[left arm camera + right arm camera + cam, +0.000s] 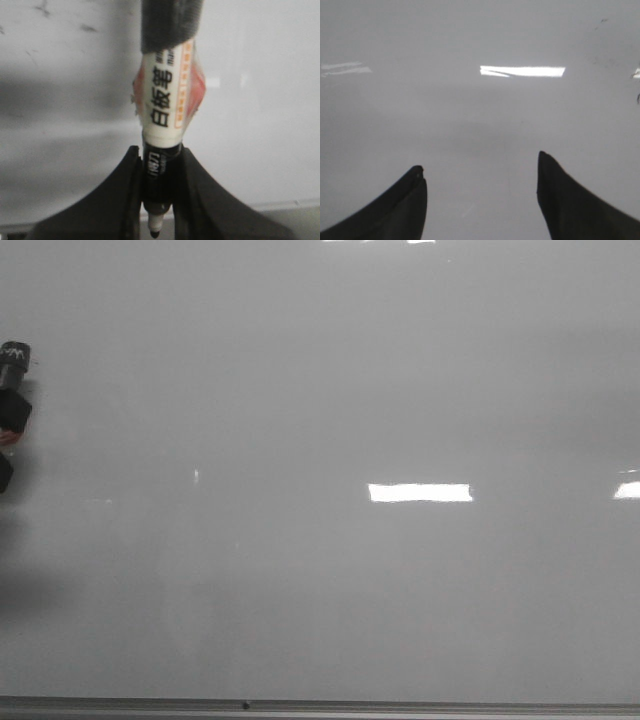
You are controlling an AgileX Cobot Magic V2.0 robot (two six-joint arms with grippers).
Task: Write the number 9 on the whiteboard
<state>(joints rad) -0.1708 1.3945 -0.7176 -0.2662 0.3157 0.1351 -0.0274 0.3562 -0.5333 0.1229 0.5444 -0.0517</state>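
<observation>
The whiteboard (320, 580) is a glossy pale grey board that fills the front view, with a thin grey rail (320, 706) along its bottom edge. No number 9 shows on it in any view. My left gripper (159, 150) is shut on a whiteboard marker (167, 105) with a white and orange label, a black-wrapped end and a small dark tip (155, 233) between the fingers. In the front view the marker (14, 362) and gripper show only at the far left edge. My right gripper (480, 162) is open and empty over the board (480, 115).
Bright rectangular light reflections lie on the board (420, 492), also in the right wrist view (522, 71). A few faint dark smudges mark the board in the left wrist view (87, 28). A small dark dot sits on the rail (245, 705).
</observation>
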